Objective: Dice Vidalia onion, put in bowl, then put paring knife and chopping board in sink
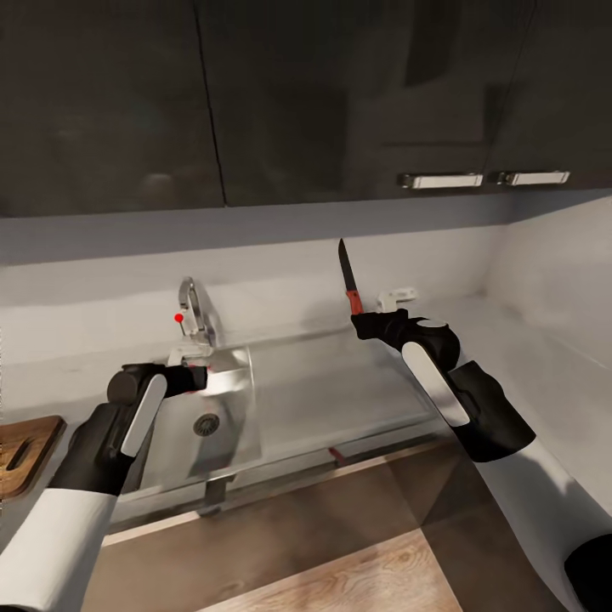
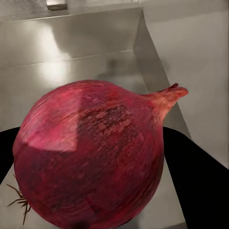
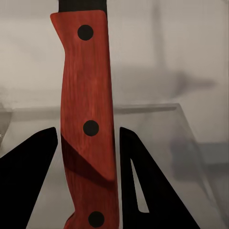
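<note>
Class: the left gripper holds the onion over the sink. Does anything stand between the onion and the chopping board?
Nothing visible does. The onion sits in the left gripper above the sink; the chopping board lies further left on the countertop, with bare surface between.

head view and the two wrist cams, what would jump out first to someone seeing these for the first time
The paring knife stands out first: the right gripper holds it by its red handle above the drainboard, with the dark blade pointing straight up toward the black cabinets. Next is the big red-skinned onion in the left wrist view, sitting between the left gripper's fingers over the steel sink. The corner of the chopping board peeks in at the head view's left edge.
</note>
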Controlling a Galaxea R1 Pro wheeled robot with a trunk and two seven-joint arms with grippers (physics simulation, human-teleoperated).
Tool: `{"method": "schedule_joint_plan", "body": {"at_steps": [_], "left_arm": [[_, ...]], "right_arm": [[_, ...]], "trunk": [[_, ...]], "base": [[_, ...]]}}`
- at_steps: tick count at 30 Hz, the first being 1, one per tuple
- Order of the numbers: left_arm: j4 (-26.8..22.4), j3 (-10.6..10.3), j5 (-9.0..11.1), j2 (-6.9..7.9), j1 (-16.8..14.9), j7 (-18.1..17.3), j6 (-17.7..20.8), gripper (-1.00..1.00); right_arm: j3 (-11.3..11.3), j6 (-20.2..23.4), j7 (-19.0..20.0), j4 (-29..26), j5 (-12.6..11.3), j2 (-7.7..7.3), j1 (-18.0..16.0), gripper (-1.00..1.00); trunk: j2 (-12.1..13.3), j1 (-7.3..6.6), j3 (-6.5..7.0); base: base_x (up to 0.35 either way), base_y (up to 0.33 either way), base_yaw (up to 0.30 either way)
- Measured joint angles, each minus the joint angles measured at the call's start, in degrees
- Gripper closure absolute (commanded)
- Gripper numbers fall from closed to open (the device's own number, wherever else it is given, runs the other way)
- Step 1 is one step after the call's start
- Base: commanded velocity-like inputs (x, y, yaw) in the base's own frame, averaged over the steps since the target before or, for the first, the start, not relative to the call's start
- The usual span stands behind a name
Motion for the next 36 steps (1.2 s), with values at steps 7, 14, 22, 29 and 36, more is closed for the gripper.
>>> {"method": "schedule_joint_plan", "body": {"at_steps": [7, 14, 22, 29, 36], "left_arm": [[-0.15, 0.03, 0.08, 0.02, 0.05, 0.01, 0.16, 1.00], [0.08, 0.03, 0.07, 0.21, 0.05, 0.01, 0.17, 1.00], [0.15, 0.03, 0.09, 0.53, 0.06, 0.01, 0.17, 1.00], [0.14, 0.04, 0.08, 0.59, 0.06, 0.00, 0.15, 1.00], [0.19, 0.04, 0.10, 0.61, 0.07, 0.01, 0.15, 1.00]], "right_arm": [[0.00, 0.00, 0.00, 0.01, 0.01, -0.01, 0.01, 1.00], [0.00, 0.00, 0.00, 0.00, 0.00, -0.01, 0.01, 1.00], [0.05, -0.05, 0.00, 0.00, -0.05, -0.01, 0.01, 1.00], [0.06, -0.12, 0.00, 0.02, 0.00, 0.01, -0.01, 1.00], [0.06, -0.12, 0.00, 0.03, 0.01, 0.01, -0.01, 1.00]], "trunk": [[0.00, 0.00, 0.63], [0.01, 0.00, 0.92], [0.01, 0.01, 0.94], [0.01, 0.01, 0.94], [0.01, 0.00, 0.94]], "base": [[0.000, 0.258, 0.000], [0.000, 0.304, 0.000], [-0.032, 0.309, 0.006], [-0.111, 0.126, 0.120], [-0.009, 0.006, 0.158]]}}
